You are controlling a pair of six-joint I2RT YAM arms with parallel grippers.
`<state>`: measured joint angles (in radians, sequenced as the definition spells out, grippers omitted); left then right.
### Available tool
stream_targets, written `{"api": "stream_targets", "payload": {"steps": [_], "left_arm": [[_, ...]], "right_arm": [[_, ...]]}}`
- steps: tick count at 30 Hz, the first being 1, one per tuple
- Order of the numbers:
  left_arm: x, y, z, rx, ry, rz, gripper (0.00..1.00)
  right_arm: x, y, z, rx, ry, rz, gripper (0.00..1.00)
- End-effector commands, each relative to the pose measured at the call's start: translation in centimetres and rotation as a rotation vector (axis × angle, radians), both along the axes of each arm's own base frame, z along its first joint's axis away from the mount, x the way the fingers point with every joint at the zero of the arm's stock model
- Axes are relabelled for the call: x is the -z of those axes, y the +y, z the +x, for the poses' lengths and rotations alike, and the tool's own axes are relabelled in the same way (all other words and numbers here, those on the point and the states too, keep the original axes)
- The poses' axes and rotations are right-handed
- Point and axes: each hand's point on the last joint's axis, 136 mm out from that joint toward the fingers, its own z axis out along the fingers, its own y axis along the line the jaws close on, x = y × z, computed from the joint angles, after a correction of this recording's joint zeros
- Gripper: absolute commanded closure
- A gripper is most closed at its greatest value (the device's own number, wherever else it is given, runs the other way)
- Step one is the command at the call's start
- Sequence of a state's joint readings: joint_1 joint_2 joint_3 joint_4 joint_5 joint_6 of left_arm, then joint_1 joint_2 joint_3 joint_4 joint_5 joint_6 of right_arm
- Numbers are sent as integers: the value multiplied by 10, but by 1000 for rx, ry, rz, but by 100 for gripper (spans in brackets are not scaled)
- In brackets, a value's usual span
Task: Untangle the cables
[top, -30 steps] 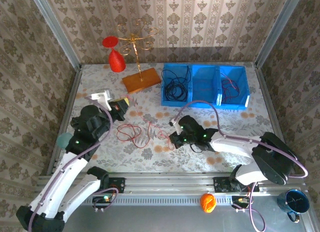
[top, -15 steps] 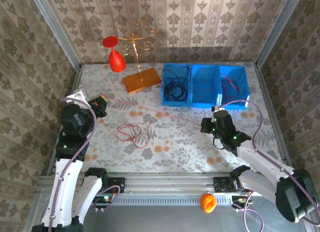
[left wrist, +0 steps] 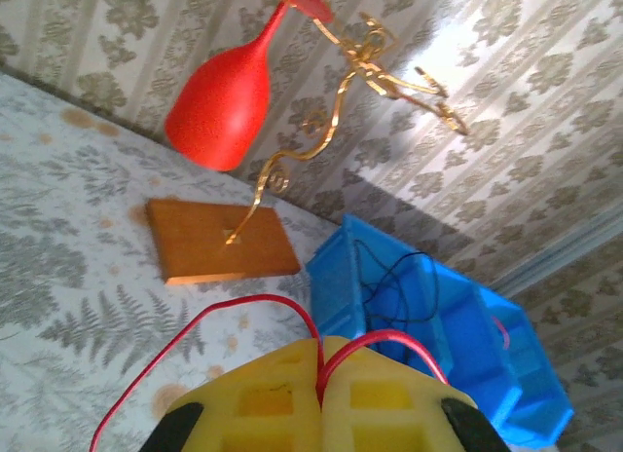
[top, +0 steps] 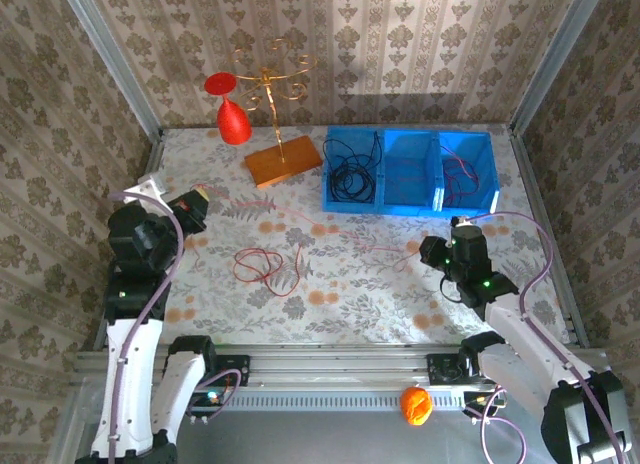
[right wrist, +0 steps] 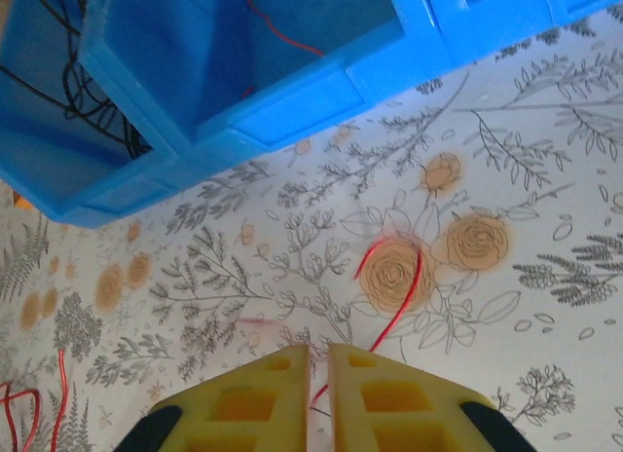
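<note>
The red cable (top: 300,220) was stretched straight between the claws half a second ago and now sags in a shallow curve on the bench (top: 350,294); the right claw (top: 428,252) has moved off to the right.

The left claw (top: 197,208) has its yellow pads pressed together on one end of the red cable (left wrist: 234,311), which loops out of the seam between them (left wrist: 321,374). The right claw (right wrist: 318,364) stands narrowly parted, with bench showing through the gap. The cable's other end (right wrist: 394,316) lies just beyond its tips and runs to the mouth of the gap; whether it touches the pads cannot be told. A second red cable (top: 265,267) lies in loose loops between the two claws, nearer the left. Beyond the right claw's tips stands the blue bin (right wrist: 292,92), with a black cable (top: 350,179) in its left compartment.
</note>
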<state>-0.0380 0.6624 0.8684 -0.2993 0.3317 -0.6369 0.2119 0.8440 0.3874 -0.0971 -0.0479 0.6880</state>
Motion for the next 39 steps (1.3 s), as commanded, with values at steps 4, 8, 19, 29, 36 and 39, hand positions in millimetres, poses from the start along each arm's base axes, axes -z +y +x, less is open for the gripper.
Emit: {"api": "stream_targets", "payload": {"steps": [4,8,19,29,36,39], "left_arm": [[-6,-53,1,240,-46,-43,100],[9,-106,-12,395,-35,33,100],[25,-223,-42,721,-58,94,100],[-43,-328,-77,977,-226,90,100],[-81,-382,-88,1099,-295,86,100],[-70,-390,-80,1091,-260,94,100]], "right_arm": [[14,38,-15,-181,84,28,87],[12,55,-19,-246,91,-50,74],[-9,63,-14,-259,31,-60,71],[-28,25,-11,-61,-53,-114,65],[-30,-6,-18,81,-75,-127,64],[-27,-9,-21,87,-61,-116,62]]}}
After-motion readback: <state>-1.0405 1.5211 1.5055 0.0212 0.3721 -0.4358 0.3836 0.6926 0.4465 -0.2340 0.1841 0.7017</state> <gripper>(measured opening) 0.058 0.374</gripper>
